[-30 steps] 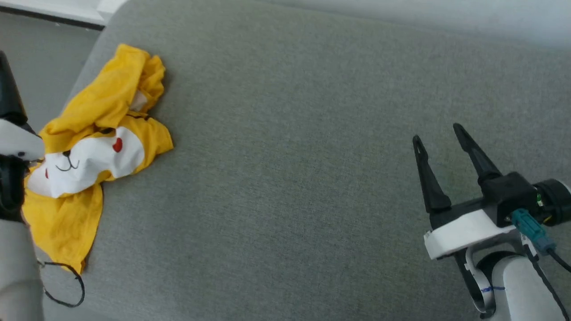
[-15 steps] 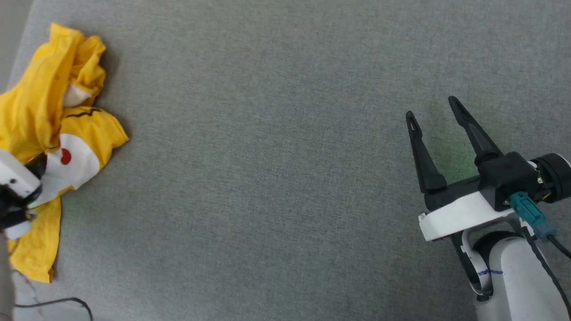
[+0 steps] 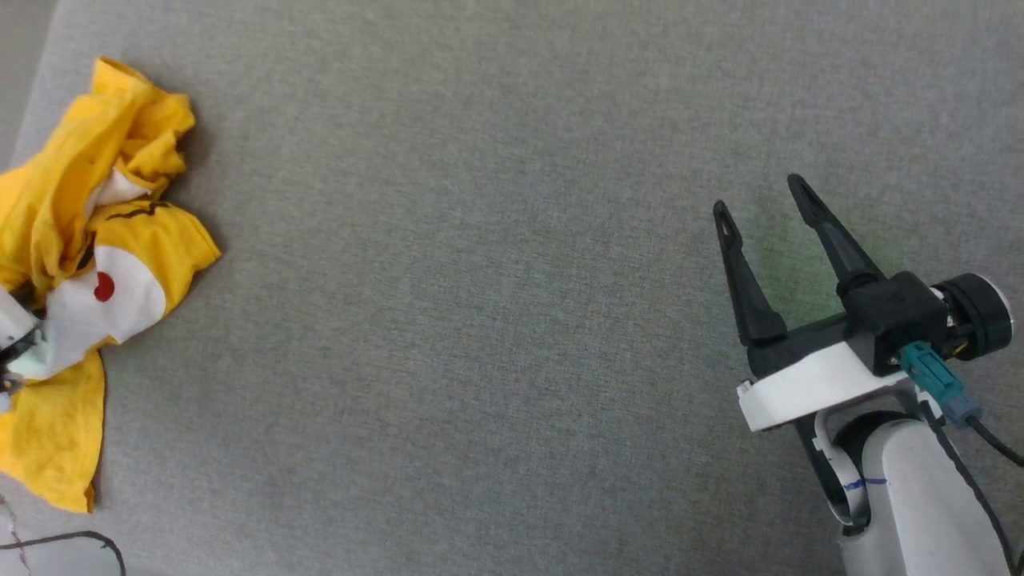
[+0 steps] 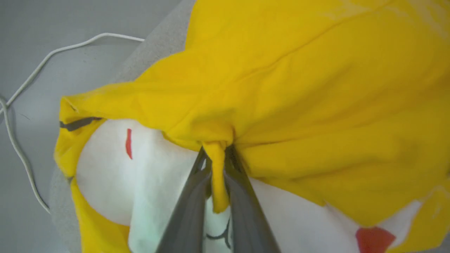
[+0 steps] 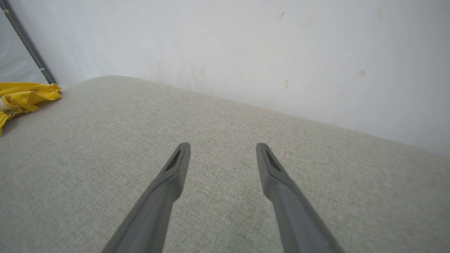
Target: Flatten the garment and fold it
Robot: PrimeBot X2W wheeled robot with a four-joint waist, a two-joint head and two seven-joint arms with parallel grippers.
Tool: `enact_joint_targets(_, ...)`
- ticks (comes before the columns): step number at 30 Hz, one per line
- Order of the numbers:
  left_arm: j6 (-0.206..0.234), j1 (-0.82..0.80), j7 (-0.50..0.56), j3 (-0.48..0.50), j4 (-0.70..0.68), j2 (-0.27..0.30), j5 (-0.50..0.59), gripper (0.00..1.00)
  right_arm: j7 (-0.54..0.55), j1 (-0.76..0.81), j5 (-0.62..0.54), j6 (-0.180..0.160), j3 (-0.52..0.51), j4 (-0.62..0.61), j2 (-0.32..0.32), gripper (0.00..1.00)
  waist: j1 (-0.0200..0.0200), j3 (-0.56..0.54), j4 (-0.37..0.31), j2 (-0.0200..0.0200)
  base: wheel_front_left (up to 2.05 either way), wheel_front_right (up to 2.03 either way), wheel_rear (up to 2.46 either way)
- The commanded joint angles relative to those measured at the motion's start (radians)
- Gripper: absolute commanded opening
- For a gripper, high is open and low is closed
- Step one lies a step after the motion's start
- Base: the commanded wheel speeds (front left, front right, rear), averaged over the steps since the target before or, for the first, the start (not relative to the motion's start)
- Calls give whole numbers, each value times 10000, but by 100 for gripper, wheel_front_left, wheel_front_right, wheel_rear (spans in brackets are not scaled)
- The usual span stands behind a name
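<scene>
The garment (image 3: 76,264) is a crumpled yellow t-shirt with a white face print and a red dot, lying bunched at the left edge of the grey cushion (image 3: 480,280). In the left wrist view my left gripper (image 4: 216,154) is shut on a pinched fold of the garment's (image 4: 299,88) yellow cloth, just above the white patch. Only a pale part of that arm shows at the head view's left edge. My right gripper (image 3: 760,196) hovers open over bare cushion at the right, far from the shirt; its fingers (image 5: 175,168) hold nothing. The garment (image 5: 21,96) shows far left there.
A pale wall (image 5: 246,45) rises behind the cushion's far edge. The cushion's left edge drops to a grey floor (image 4: 42,21) where a white cable (image 4: 24,91) lies. A dark cable (image 3: 72,540) loops at the lower left corner.
My left gripper has closed on a fold of the yellow cloth. The head camera swung right, shifting the shirt toward the left edge. The right gripper stayed open and barely moved.
</scene>
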Motion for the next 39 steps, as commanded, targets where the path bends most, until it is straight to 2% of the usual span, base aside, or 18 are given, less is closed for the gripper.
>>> enact_joint_targets(1, -5, 45, -383, -139, -29, 212, 154, 0, -112, 40, 108, -9, -24, 92, 21, 100, -1, -583, 119, 0, 0, 0, 0)
enact_joint_targets(11, -5, -1285, -2898, -1226, -740, 891, 1130, 0, -756, 693, 691, -9, -399, 761, 67, 100, -1, -2584, 174, 0, 0, 0, 0)
enact_joint_targets(15, -5, -1810, -3887, -1831, -1434, 933, 1625, 0, -947, 998, 1028, -9, -687, 865, 69, 100, -1, -3180, 6, 0, 0, 0, 0)
enact_joint_targets(18, -5, -2141, -4448, -2265, -2071, 756, 1931, 0, -1047, 1222, 1176, -9, -858, 870, 70, 100, -1, -3561, -230, 0, 0, 0, 0)
enact_joint_targets(24, 57, -2171, -4750, -2799, -3692, -17, 2014, 0, -1108, 1593, 1353, -9, -1048, 781, 71, 100, -1, -4066, -1044, 0, 0, 0, 0)
enact_joint_targets(30, 498, -993, -4465, -3276, -6654, -1072, 1892, 0, -1054, 1878, 1446, -9, -1221, 566, 71, 100, -1, -4218, -2223, 0, 0, 0, 0)
enact_joint_targets(39, 1478, 1638, -3841, -4091, -11311, -2533, 1467, 0, -1084, 2012, 1658, -9, -1416, 443, 71, 100, -1, -3852, -3876, 0, 0, 0, 0)
